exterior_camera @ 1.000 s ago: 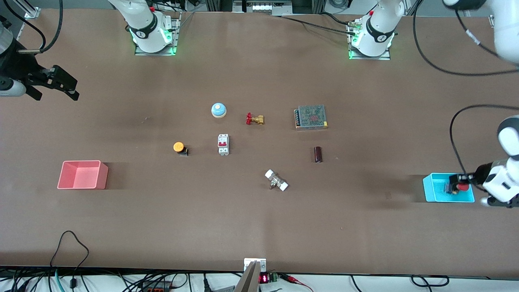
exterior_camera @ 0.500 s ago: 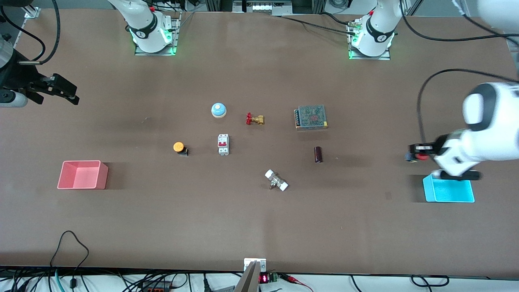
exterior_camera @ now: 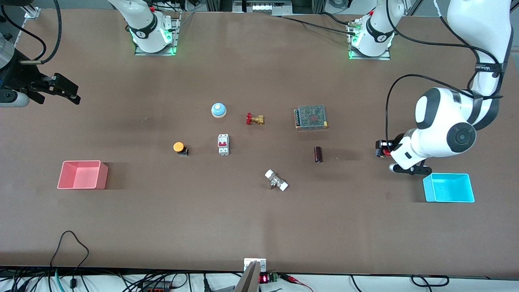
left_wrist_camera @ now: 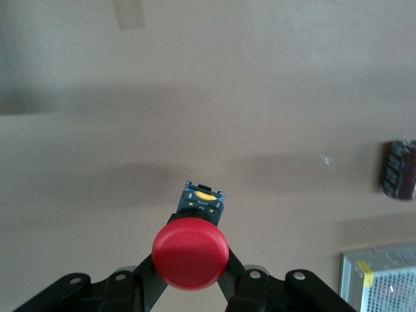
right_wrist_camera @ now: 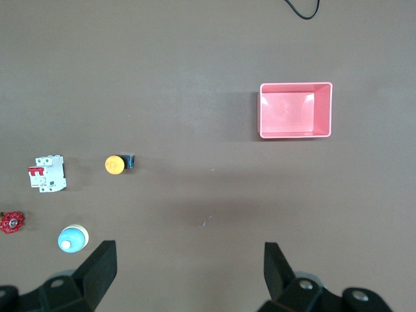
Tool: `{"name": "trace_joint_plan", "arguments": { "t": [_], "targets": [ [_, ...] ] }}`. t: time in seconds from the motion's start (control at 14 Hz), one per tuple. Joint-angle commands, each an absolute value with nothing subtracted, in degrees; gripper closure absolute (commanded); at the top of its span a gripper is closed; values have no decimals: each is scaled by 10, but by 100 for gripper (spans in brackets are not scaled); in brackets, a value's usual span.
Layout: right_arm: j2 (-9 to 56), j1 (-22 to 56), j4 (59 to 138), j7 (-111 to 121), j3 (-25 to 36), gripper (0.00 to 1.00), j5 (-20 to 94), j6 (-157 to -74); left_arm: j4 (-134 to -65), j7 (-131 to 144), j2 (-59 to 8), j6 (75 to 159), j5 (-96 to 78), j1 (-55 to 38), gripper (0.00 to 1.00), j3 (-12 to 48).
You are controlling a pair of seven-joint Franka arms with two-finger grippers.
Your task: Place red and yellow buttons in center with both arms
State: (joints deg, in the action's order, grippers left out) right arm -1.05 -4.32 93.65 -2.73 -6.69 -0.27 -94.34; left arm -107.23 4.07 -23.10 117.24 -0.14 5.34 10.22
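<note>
Over the bare tabletop (exterior_camera: pixel 365 227) at about three o'clock from the middle of the table, the red button (left_wrist_camera: pixel 190 252) hangs in the left gripper (exterior_camera: pixel 381 149), whose fingers (left_wrist_camera: pixel 233 281) are closed on its neck just under the cap, with the button's dark body pointing away from the wrist. The light blue bin (exterior_camera: pixel 448 187) sits on the table at about four o'clock from this gripper, near it but apart. At nine o'clock from the gripper lies the dark cylinder (exterior_camera: pixel 318 154), and at eleven o'clock from that stands the meshed metal box (exterior_camera: pixel 311 117).

The yellow button (exterior_camera: pixel 179 147) lies on its side on the table toward the right arm's end, its cap free of any gripper. The white breaker (exterior_camera: pixel 223 144) stands at three o'clock from it, the blue-and-white bell (exterior_camera: pixel 218 110) at one o'clock, and the brass valve (exterior_camera: pixel 255 119) past the bell at three o'clock. A white-ended fitting (exterior_camera: pixel 276 180) lies at four o'clock from the breaker. The pink bin (exterior_camera: pixel 82 174) sits at eight o'clock from the yellow button.

The right gripper (exterior_camera: pixel 61 90) waits over the right arm's end of the table, its fingers (right_wrist_camera: pixel 96 273) spread wide and holding nothing.
</note>
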Motion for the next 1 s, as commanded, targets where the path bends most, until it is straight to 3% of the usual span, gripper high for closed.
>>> {"name": "trace_joint_plan", "arguments": {
  "t": [0.0,0.29,0.57,0.64,0.71,0.79,0.93],
  "targets": [
    [-7,-36,920,-22,-60,0,4,-925,-1133,82,-214,1243,-11,51,69,99],
    [-17,-34,925,-28,-62,0,5,-897,-1180,177,-225,1323,-11,40,69,99],
    [-39,-18,949,-29,-71,0,8,-904,-1193,186,-242,1344,-13,40,68,100],
    [-39,-7,949,-32,-71,0,18,-904,-1192,186,-241,1343,-16,40,54,99],
    [-39,-1,949,-33,-71,0,21,-904,-1186,187,-233,1339,-18,39,23,100],
    [-39,1,949,-33,-71,0,22,-904,-1183,185,-216,1339,-17,39,0,100],
    [-39,-1,948,-32,-71,0,21,-904,-1149,182,-183,1332,-15,39,0,98]
  ]
}}
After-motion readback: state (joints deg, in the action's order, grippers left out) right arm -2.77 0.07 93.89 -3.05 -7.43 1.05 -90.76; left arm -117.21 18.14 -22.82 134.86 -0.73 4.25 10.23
